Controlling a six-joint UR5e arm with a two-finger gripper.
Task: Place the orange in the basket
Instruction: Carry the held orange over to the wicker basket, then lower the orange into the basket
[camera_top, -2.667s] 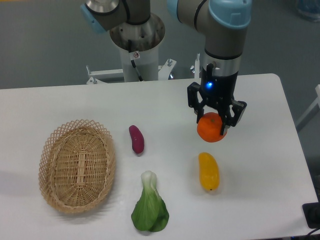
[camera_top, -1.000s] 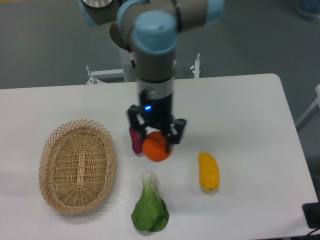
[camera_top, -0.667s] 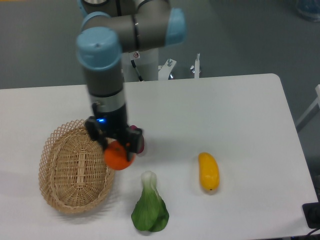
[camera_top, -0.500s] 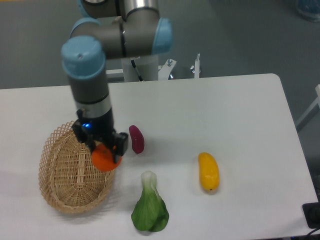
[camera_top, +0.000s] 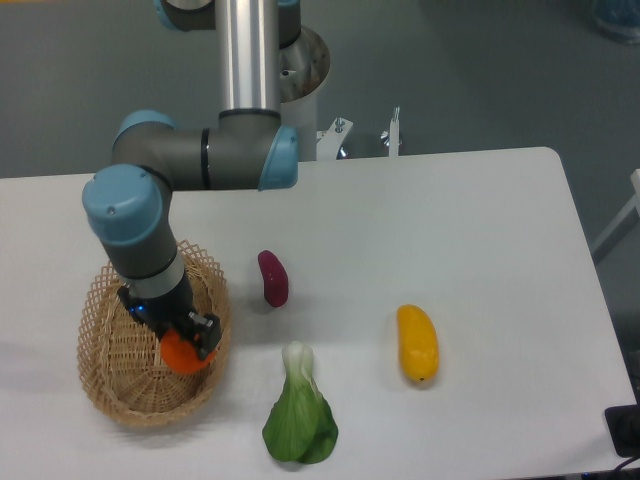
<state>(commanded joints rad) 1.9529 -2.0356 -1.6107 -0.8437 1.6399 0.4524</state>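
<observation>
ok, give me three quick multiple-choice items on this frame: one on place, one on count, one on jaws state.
1. Where is the small round bright-orange fruit?
A. on the white table by the yellow fruit
B. over the oval woven wicker basket
C. beside the green leafy vegetable

2. How many food items lie on the white table outside the basket?
A. one
B. three
C. five

3. What are the jaws of the gripper doing?
A. shut on the orange
B. open and empty
C. holding the purple item

Answers:
B, the orange sits within the basket's outline.
B, the purple item, the yellow elongated fruit and the green leafy vegetable.
A, the fingers flank the orange.
</observation>
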